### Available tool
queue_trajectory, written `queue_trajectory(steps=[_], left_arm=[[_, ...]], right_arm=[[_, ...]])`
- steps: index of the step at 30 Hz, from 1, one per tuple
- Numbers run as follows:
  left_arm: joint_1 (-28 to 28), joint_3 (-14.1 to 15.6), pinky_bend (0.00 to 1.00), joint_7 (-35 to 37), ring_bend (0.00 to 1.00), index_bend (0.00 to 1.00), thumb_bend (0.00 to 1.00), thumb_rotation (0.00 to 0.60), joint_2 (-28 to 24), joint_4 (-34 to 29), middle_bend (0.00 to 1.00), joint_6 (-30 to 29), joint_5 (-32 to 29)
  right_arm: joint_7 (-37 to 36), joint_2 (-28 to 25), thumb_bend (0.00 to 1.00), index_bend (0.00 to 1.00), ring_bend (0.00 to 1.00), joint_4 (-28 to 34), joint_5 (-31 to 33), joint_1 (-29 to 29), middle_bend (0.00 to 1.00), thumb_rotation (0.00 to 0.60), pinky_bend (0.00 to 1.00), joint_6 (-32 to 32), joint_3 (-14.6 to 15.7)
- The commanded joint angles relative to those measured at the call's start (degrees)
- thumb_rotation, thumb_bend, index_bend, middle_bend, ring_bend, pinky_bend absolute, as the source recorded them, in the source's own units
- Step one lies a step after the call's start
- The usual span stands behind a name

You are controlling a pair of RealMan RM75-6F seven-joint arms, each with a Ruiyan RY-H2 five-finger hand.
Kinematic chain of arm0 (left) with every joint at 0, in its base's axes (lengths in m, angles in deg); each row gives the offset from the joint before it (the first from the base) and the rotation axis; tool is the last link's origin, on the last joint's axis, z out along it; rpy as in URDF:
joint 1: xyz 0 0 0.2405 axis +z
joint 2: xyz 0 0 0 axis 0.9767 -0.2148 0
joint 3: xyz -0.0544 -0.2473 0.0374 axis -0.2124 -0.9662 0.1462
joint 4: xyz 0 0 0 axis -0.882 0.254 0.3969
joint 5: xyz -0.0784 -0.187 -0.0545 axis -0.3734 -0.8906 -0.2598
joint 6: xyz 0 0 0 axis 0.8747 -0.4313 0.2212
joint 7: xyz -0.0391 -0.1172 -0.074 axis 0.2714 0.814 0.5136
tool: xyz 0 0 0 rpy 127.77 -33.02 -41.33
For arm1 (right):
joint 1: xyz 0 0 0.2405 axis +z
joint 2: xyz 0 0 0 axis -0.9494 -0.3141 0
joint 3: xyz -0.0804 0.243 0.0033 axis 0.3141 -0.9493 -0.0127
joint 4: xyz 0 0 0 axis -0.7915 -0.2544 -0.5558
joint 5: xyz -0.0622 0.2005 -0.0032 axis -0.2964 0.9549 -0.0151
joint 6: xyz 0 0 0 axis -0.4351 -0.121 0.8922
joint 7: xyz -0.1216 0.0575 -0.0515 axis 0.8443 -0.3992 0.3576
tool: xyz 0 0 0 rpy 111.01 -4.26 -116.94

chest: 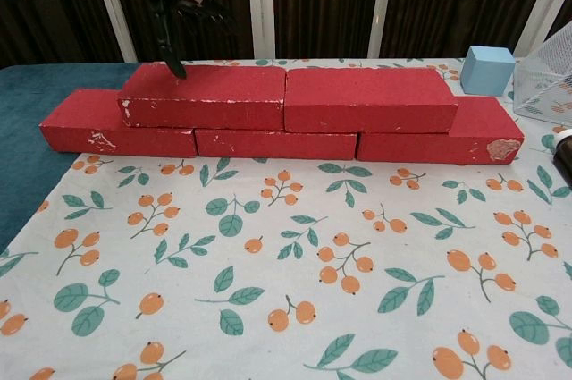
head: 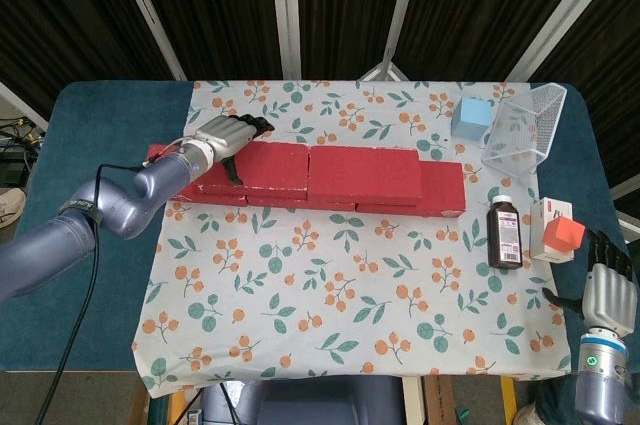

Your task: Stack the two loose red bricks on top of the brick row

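- Two upper red rectangular bricks (chest: 286,98) lie end to end atop the three-brick red bottom row (chest: 277,142), on a floral tablecloth (head: 340,285).
- Left hand (head: 228,135): fingers spread, one fingertip just above the left upper brick's top.
- Right hand (head: 607,287): spread, empty, at the table's right edge, near a dark bottle (head: 505,232).

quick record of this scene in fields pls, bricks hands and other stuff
bottom row: three red bricks end to end on the floral cloth
top bricks: two, left brick and right brick, side by side on the row
left robot hand: over the left brick's far left end, a fingertip just above its top, holding nothing
right robot hand: at the table's right edge, holding nothing, fingers apart
other items: blue cube, wire basket, dark bottle, small box
task state: both bricks look stacked
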Motion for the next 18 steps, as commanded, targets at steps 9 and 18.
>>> queue_trajectory(steps=[9,18], left_arm=[[7.6,3.48,0.11,-2.01,0.0,0.09,0.0,0.6,-8.67,-9.79,0.08,-12.25,-4.63],[25.34,4.0,0.11,4.39,0.0,0.13,0.0,0.6,-15.22,-23.39,0.06,-37.06,1.64]], right_arm=[[-1.2,0.09,0.05,0.0,0.0,0.46,-0.94,-0.43,0.0,0.6,0.0,0.93,-0.03],[-2.84,-0.74,0.05,0.0,0.0,1.31,-3.21,-0.64,0.0,0.6,0.0,0.35,0.92]])
